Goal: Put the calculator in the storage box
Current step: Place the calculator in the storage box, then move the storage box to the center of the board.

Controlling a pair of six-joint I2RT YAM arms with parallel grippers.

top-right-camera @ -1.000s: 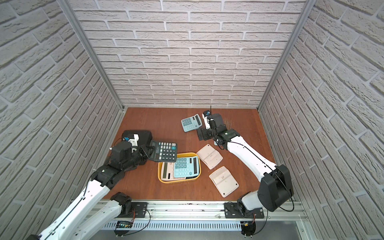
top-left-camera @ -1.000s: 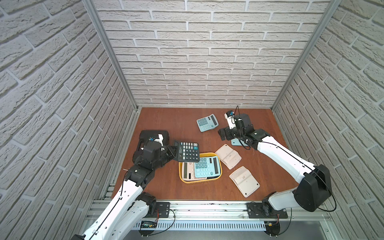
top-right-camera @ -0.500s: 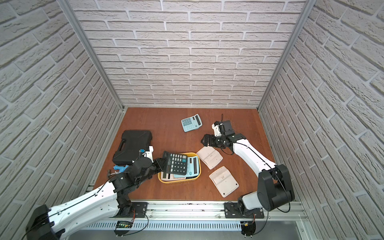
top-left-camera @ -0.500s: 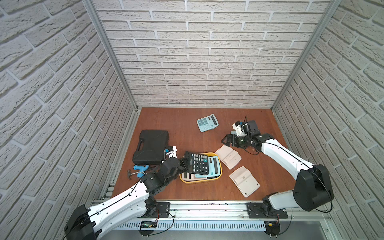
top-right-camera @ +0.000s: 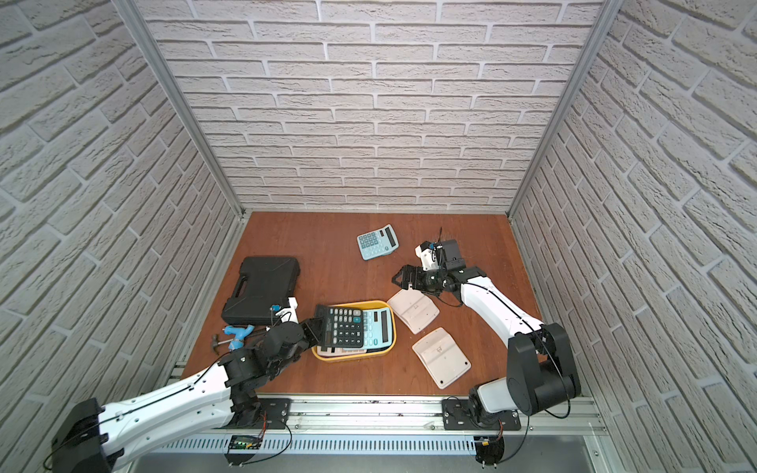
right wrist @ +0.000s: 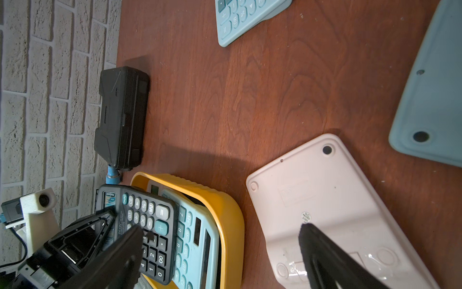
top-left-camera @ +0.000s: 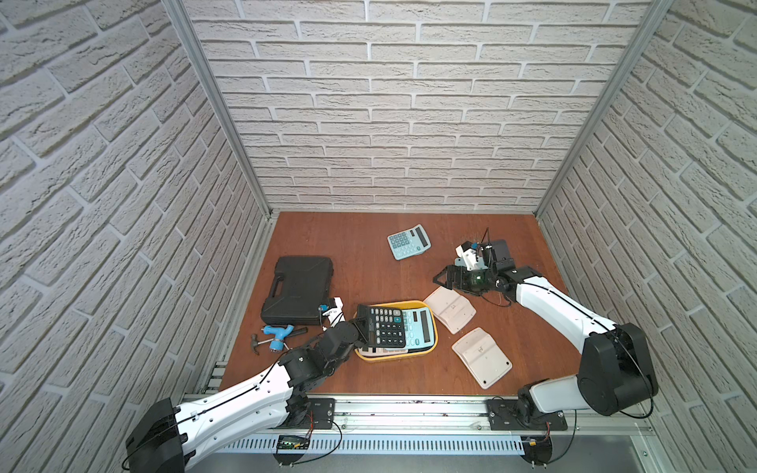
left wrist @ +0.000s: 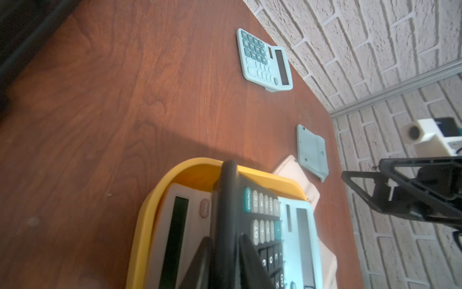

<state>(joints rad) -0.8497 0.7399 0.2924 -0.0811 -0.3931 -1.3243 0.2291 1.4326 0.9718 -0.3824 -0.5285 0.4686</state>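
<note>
On the brown wooden table (top-left-camera: 348, 245), the black calculator (top-left-camera: 383, 329) lies tilted atop a light-blue calculator (top-left-camera: 420, 327) in the yellow storage box (top-left-camera: 393, 355), display end overhanging the rim. My left gripper (top-left-camera: 359, 327) straddles that end; clamped or released, I cannot tell. My right gripper (top-left-camera: 440, 278) hangs spread and empty. Remaining, in my judgement: release and withdraw.

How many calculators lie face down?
3: one pale calculator beside the storage box, a second pale calculator nearer the front, a blue calculator under the right arm, hidden from top views.
</note>
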